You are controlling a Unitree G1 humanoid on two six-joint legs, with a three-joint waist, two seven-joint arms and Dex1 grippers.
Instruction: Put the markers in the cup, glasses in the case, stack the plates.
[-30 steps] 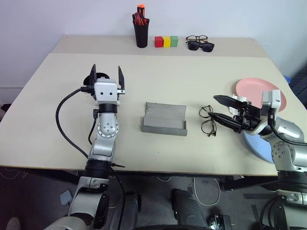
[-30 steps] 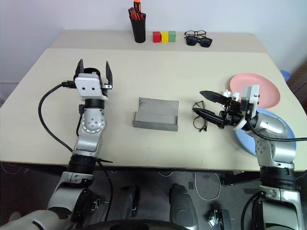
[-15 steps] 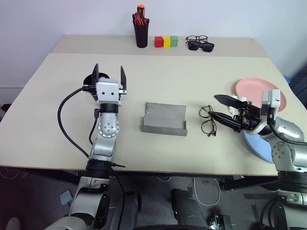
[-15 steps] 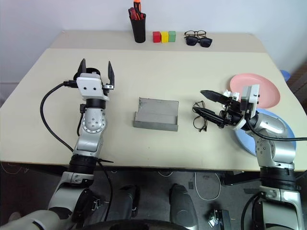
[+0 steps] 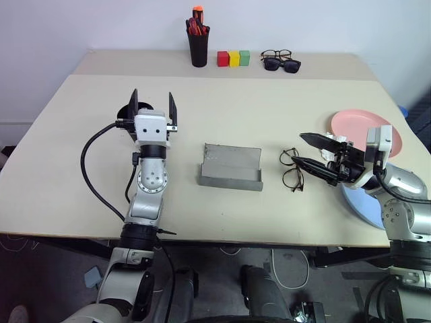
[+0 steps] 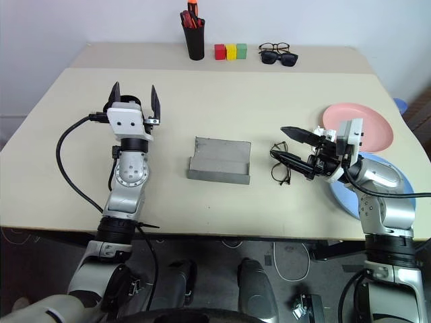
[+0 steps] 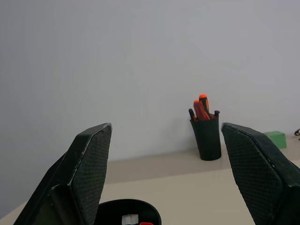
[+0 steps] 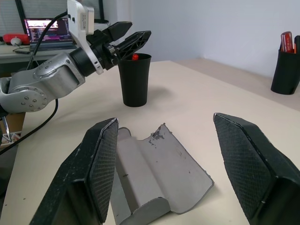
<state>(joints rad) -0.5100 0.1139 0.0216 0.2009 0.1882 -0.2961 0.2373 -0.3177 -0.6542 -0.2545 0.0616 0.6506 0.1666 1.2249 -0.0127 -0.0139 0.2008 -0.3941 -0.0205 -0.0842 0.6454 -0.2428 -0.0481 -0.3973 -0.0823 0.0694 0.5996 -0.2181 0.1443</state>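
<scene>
The glasses (image 5: 291,169) lie just ahead of the right gripper (image 5: 304,151), whose fingers are spread and empty. The thin wire frame looks light and easily bent; the bridge seems the safest hold. The left gripper (image 5: 151,102) is spread too, empty

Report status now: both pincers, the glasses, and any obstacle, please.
Left pincer open, raised above cup. Right pincer open beside glasses, not gripping. Case open, nothing inside. Path clear.
</scene>
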